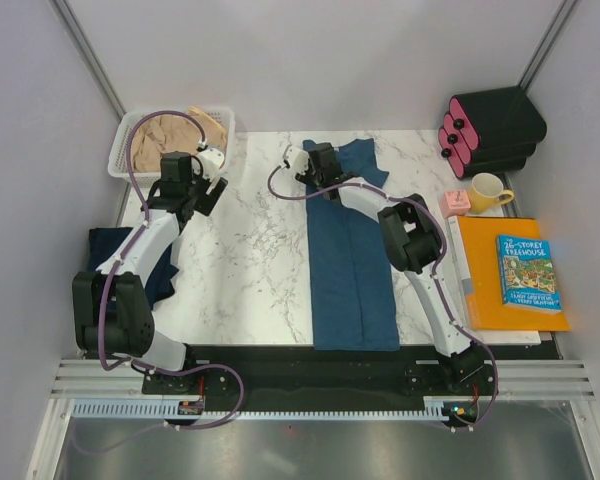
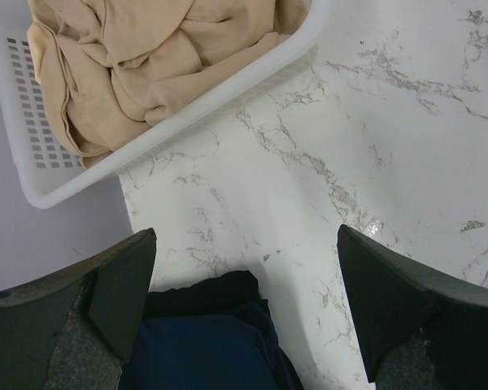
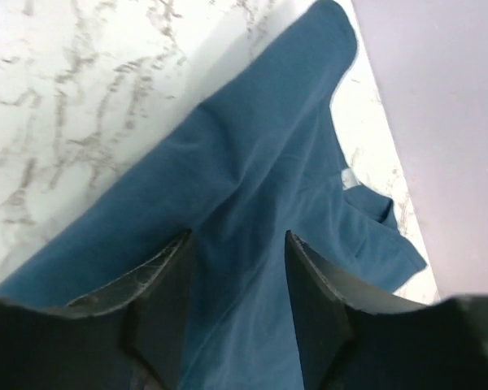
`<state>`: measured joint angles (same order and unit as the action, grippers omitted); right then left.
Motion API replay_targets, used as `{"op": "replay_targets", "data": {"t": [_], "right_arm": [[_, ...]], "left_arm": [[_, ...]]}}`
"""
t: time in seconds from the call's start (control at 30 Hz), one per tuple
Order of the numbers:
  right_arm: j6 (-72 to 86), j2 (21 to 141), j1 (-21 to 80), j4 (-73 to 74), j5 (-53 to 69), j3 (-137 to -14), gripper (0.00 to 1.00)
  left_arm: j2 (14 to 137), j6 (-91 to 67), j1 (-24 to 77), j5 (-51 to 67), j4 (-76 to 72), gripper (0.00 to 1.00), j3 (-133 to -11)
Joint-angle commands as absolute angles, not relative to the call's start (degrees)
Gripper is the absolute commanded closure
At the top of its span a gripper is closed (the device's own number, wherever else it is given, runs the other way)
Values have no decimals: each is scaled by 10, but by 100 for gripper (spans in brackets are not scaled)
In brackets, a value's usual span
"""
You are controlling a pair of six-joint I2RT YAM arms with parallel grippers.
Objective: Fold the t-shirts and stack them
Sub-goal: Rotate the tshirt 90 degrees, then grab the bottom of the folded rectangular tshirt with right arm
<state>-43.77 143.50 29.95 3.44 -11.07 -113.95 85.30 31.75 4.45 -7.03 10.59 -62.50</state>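
- The marble table (image 1: 250, 270) is the reference for all places here.
- The dark navy t-shirt (image 1: 105, 245) lies crumpled at the left edge of the table and hangs partly over it. In the left wrist view this shirt (image 2: 203, 349) shows low down, between the two fingers.
- The white basket (image 1: 120, 150) stands at the far left corner of the table, and the beige t-shirt (image 1: 175, 128) lies bunched inside it. The left wrist view shows the basket wall (image 2: 187, 106) and the beige cloth (image 2: 146, 57) at the top.
- The left gripper (image 1: 208, 190) hangs over the far left part of the table, just beside the basket. Its jaws (image 2: 244, 236) stand wide apart with nothing between them. Bare marble lies under them, and no shirt touches them.
- The teal-blue t-shirt (image 1: 350, 270) lies flat as a long narrow strip, right of the middle of the table, from the far edge to the near edge.
- The right gripper (image 1: 315, 160) is over the far end of this strip. Its jaws (image 3: 237, 240) are partly apart, and the teal cloth (image 3: 252, 162) is seen through the gap. I cannot tell if the fingertips touch the cloth.
- At the right edge of the table there are a yellow mug (image 1: 488, 190) and a book (image 1: 528, 272), well apart from the shirts.
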Motion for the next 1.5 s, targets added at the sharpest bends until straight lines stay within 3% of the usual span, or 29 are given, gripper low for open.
{"op": "replay_targets", "data": {"t": [0.0, 0.1, 0.23, 0.37, 0.5, 0.67, 0.83, 1.03, 1.27, 1.47], "right_arm": [[-433, 1384, 295, 38, -150, -1165, 39], [-430, 1326, 298, 93, -134, -1168, 30], [-464, 1231, 299, 259, -48, -1158, 33], [-565, 1137, 302, 491, 50, -1061, 31], [-601, 1072, 315, 630, 89, -943, 37], [-556, 956, 343, 585, 112, -712, 39], [-500, 851, 405, 541, 127, -593, 30], [-431, 777, 460, 492, 127, -527, 23], [-413, 708, 579, 432, 84, -427, 22], [-361, 686, 622, 406, 110, -418, 21]], "left_arm": [[846, 308, 40, -62, 91, 0, -642], [843, 311, 40, -60, 94, 0, -647], [837, 329, 45, -40, 122, 0, -667], [816, 371, 58, -28, 141, 0, -675], [790, 423, 83, -21, 165, 0, -666], [773, 461, 127, -40, 173, 0, -651], [759, 488, 178, -69, 177, 0, -642], [744, 504, 228, -98, 184, 0, -642], [731, 567, 281, -165, 187, 0, -629], [748, 599, 288, -221, 218, 0, -682]]}}
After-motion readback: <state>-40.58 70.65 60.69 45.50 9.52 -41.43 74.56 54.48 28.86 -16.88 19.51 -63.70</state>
